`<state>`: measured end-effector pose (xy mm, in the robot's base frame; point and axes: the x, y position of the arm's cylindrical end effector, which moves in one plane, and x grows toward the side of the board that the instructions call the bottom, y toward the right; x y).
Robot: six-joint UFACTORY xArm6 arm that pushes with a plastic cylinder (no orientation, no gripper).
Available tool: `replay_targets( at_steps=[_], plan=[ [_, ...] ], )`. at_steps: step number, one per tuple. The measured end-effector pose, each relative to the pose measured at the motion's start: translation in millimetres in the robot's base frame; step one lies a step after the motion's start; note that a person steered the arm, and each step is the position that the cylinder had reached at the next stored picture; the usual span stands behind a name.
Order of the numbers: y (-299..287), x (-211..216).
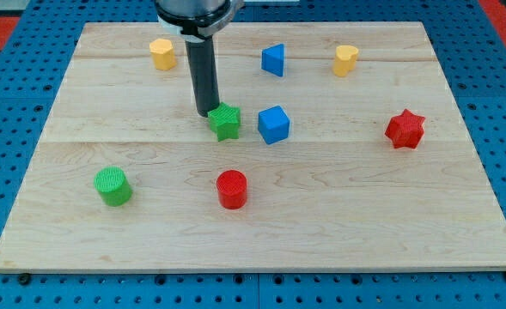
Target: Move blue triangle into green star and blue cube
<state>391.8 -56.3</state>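
The blue triangle (273, 59) lies near the view's top, right of centre. The green star (225, 122) sits at the board's middle, with the blue cube (273, 124) just to its right, a small gap between them. The dark rod comes down from the view's top, and my tip (206, 112) rests against the green star's upper left edge. The blue triangle is up and to the right of my tip, well apart from it.
A yellow hexagon block (162, 52) lies at the top left and a yellow block (345, 60) at the top right. A red star (405, 129) is at the right. A green cylinder (112, 186) and a red cylinder (231, 189) sit toward the bottom. The wooden board (459, 232) lies on blue pegboard.
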Motion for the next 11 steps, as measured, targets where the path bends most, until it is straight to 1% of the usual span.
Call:
replay_targets(
  at_steps=[1, 2, 3, 4, 5, 6, 7, 8, 9, 11],
  plan=[
    [13.7, 0.0],
    [-1.4, -31.2],
    [1.7, -87.3],
    [-0.4, -116.8],
    [50.3, -139.4],
    [84.5, -146.5],
    [101.4, -134.2],
    [99.3, -115.7],
    [81.5, -97.9],
    [62.3, -29.1]
  ],
)
